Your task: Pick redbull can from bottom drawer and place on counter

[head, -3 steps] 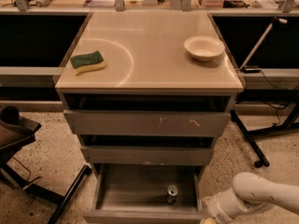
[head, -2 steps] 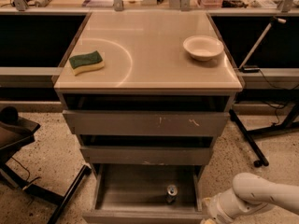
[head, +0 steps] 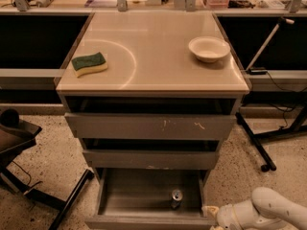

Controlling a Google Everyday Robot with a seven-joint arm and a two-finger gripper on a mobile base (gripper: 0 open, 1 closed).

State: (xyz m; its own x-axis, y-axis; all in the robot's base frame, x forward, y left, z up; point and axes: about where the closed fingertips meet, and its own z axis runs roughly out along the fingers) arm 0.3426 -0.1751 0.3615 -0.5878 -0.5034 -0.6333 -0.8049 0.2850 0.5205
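Observation:
The redbull can [head: 176,198] stands upright in the open bottom drawer [head: 124,195], near its front right. The drawer is pulled out below the two other grey drawer fronts. The counter [head: 153,51] is the glossy beige top with a curved arc mark. My gripper [head: 212,212] is at the end of the white arm at the lower right, just beside the drawer's front right corner, to the right of the can and apart from it.
A green and yellow sponge [head: 89,63] lies on the counter's left, a white bowl [head: 208,48] on its right. A dark stand with legs [head: 29,176] is on the floor at left, another stand's legs [head: 259,147] at right. A cluttered shelf runs behind.

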